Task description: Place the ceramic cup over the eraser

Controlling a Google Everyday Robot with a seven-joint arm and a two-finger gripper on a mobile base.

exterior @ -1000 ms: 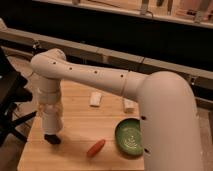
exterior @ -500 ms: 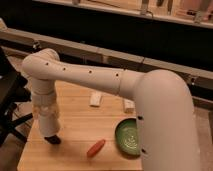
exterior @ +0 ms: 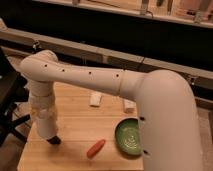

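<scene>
The off-white ceramic cup (exterior: 46, 125) is at the lower end of my arm's wrist, over the left part of the wooden table (exterior: 75, 125), its lower edge well above the table top. A small black lump, the eraser (exterior: 54, 140), shows at the cup's lower right edge, partly hidden by it. My gripper (exterior: 44, 114) is at the cup, at the end of the downward-pointing wrist, and it blends with the cup.
An orange carrot-like piece (exterior: 96, 148) lies right of the eraser. A green ribbed bowl (exterior: 129, 136) sits at the right, beside my arm's big white body. Two whitish blocks (exterior: 95, 99) (exterior: 129, 104) lie at the back. A black chair (exterior: 10, 100) stands at the left.
The arm's elbow has shifted a little to the left. The cup end stays over the same spot by the eraser.
</scene>
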